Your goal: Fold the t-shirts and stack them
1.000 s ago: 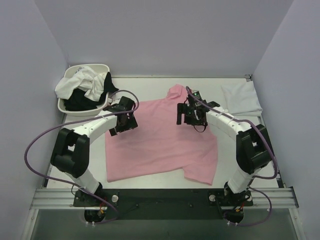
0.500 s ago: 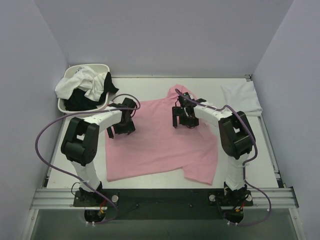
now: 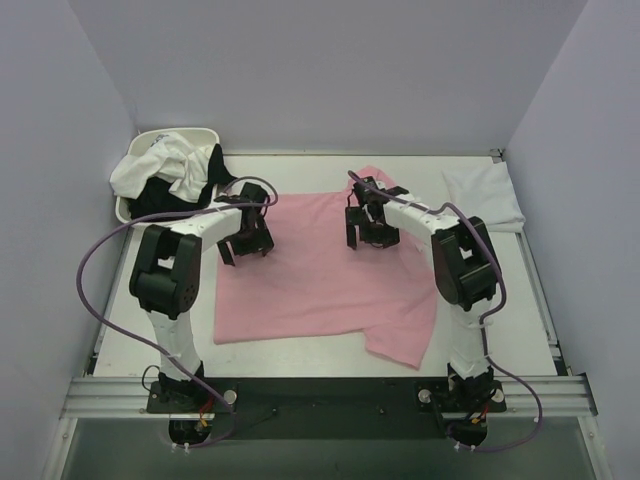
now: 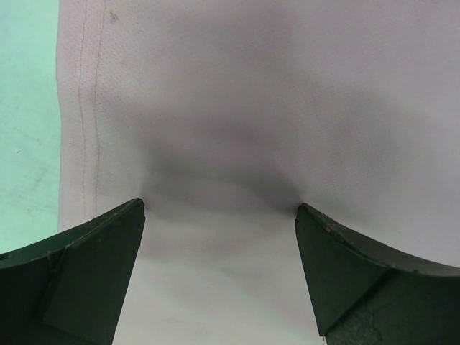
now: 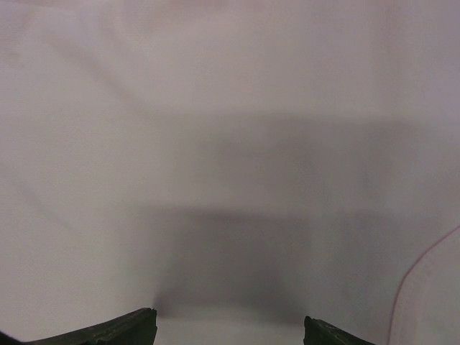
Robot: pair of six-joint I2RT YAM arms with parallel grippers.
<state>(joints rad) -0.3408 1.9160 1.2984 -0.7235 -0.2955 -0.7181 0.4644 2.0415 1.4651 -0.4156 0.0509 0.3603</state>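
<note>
A light pink t-shirt (image 3: 320, 275) lies spread flat on the table. My left gripper (image 3: 246, 245) is open, pointing down with both fingers touching the shirt near its left hem; the pink cloth (image 4: 251, 108) fills the left wrist view, with a stitched hem at the left. My right gripper (image 3: 368, 240) is open and pressed on the shirt near its upper right; pink cloth (image 5: 230, 144) fills the right wrist view. A folded white t-shirt (image 3: 483, 196) lies at the far right. White and black shirts (image 3: 170, 172) are heaped in the basin.
The white oval basin (image 3: 206, 133) stands at the far left corner. Purple cables loop from both arms. Bare table (image 3: 290, 170) shows behind the pink shirt and along the table's left edge (image 4: 25, 108).
Both grippers have moved away from me and come down onto the pink shirt. The shirt's upper edge has shifted and lies flatter, its upper right sleeve pushed toward the back.
</note>
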